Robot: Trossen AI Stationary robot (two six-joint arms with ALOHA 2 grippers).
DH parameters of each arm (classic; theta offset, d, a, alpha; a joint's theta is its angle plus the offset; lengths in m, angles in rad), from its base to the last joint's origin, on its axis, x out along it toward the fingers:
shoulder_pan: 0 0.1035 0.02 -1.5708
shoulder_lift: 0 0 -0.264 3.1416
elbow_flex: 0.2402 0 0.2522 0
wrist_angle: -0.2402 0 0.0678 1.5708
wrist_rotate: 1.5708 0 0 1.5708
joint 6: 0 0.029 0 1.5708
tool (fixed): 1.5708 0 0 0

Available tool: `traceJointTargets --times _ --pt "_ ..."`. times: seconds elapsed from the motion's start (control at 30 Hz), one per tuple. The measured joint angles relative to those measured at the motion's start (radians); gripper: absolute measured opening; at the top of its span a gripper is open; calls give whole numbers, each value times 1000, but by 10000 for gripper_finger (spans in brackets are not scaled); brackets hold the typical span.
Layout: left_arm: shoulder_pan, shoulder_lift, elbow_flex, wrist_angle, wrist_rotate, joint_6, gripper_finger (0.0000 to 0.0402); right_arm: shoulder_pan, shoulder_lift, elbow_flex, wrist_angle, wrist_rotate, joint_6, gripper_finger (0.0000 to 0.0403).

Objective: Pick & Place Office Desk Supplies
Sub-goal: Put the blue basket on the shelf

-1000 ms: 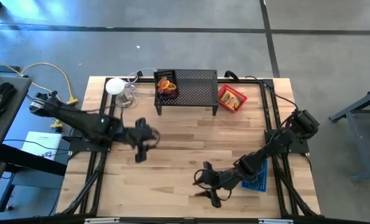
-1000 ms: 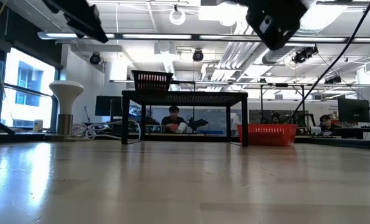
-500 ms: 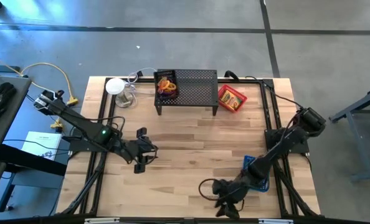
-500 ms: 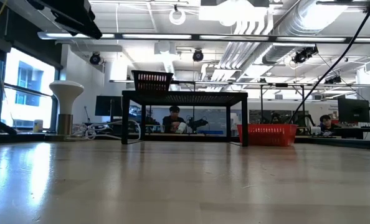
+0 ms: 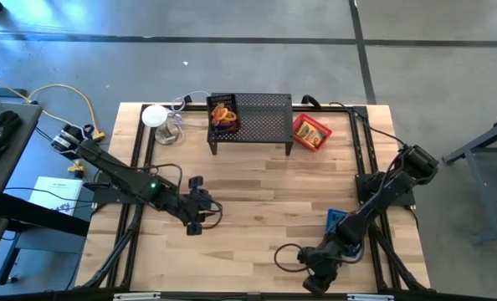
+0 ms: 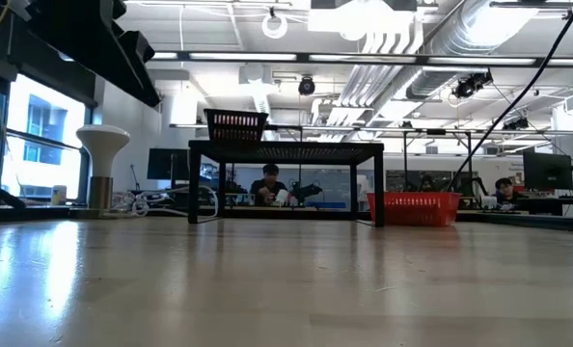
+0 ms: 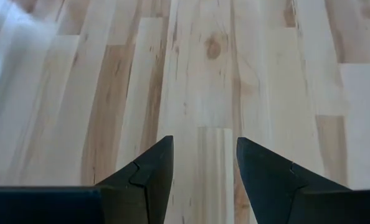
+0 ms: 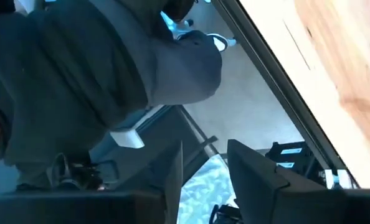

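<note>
Wooden bench [image 5: 257,209] is bare mid-field; left hand [image 5: 200,219] open, empty; right hand [image 5: 320,280] at five o'clock, slightly parted, empty. Next probably reach supplies.

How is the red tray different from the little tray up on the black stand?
The red tray sits on the table; the little tray sits higher, on top of the black stand. The red tray holds a yellow box; the little tray holds orange and yellow bits. Both are small mesh trays.
</note>
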Motion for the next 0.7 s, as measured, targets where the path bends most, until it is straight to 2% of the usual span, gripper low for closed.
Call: traceJointTargets --times 0.13,0.3,0.43,0.53,0.7 --pt "-6 2 0 1 7 -2 168 0 0 0 -16 -20 83 102" --pt "-17 2 0 1 25 -2 168 33 0 0 -115 -87 216 77" --pt "-18 2 0 0 25 3 168 64 -30 0 -209 -73 281 52" --pt "-15 2 0 1 25 5 168 88 -77 0 -267 -2 345 37" --pt "-15 2 0 0 25 6 168 170 -162 2 -470 210 471 21"
